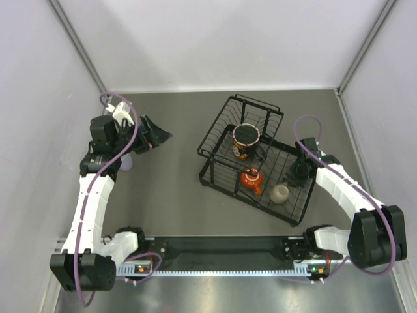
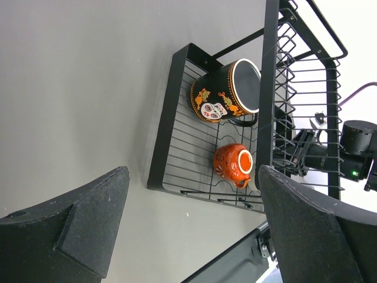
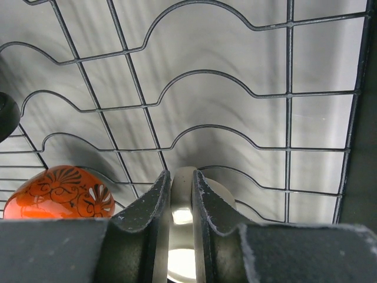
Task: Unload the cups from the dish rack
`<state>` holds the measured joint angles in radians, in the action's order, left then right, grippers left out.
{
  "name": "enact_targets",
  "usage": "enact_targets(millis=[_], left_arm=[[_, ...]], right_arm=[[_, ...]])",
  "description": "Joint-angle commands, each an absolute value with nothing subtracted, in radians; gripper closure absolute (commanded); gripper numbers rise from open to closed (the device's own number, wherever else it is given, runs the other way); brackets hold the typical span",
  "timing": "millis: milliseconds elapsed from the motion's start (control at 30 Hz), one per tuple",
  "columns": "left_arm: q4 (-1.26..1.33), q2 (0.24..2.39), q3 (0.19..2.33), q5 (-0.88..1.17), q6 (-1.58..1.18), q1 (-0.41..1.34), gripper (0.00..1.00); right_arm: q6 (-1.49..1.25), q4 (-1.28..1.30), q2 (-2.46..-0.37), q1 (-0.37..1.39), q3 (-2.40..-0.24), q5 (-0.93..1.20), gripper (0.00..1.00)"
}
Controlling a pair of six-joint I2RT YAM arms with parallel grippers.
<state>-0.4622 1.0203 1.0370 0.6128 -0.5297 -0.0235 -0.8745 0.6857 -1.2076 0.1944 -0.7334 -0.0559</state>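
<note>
Left in the dish rack: patterned mug at the far end, small orange cup mid-rack, small beige mug nearer. Seemingly out: lavender tumbler, on the table. Right gripper pinched narrow on the beige mug's handle; left gripper wide, empty, well apart.
</note>
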Motion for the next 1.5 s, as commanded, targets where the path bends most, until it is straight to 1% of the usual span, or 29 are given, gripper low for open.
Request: enact_targets(millis=[0, 233, 400, 567, 667, 933, 1133, 1200, 1333, 1400, 1467], left_arm=[[-0.393, 0.989, 1.029, 0.626, -0.531, -0.020, 0.04], [-0.354, 1.048, 1.032, 0.684, -0.571, -0.020, 0.05], [-0.338, 1.014, 1.034, 0.669, -0.600, -0.018, 0.05], [-0.337, 1.011, 1.071, 0.735, -0.618, -0.018, 0.07], [-0.356, 1.003, 1.095, 0.727, -0.603, -0.017, 0.08], [-0.351, 1.003, 1.146, 0.755, -0.626, -0.008, 0.09], [-0.350, 0.999, 1.212, 0.779, -0.644, -0.003, 0.10], [-0.342, 0.996, 1.224, 0.784, -0.658, 0.026, 0.10], [-0.307, 0.997, 1.264, 0.814, -0.695, 0.043, 0.11], [-0.266, 1.000, 1.273, 0.842, -0.722, 0.054, 0.12], [-0.238, 1.005, 1.290, 0.859, -0.733, 0.072, 0.12]], right_arm=[[-0.848, 0.676, -1.200, 0.206, -0.749, -0.092, 1.00], [-0.804, 0.652, -1.181, 0.189, -0.796, -0.137, 1.00], [-0.775, 0.601, -1.161, 0.169, -0.798, -0.042, 1.00], [-0.755, 0.568, -1.128, 0.152, -0.799, -0.006, 1.00], [-0.742, 0.555, -1.120, 0.137, -0.808, 0.043, 1.00], [-0.742, 0.569, -1.083, 0.098, -0.862, 0.087, 1.00], [-0.741, 0.594, -1.008, 0.052, -0.885, 0.109, 1.00], [-0.745, 0.606, -0.991, 0.035, -0.888, 0.117, 1.00], [-0.758, 0.623, -0.944, 0.008, -0.903, 0.121, 1.00], [-0.758, 0.638, -0.916, 0.008, -0.934, 0.124, 1.00], [-0.759, 0.666, -0.893, -0.034, -0.978, 0.126, 1.00]])
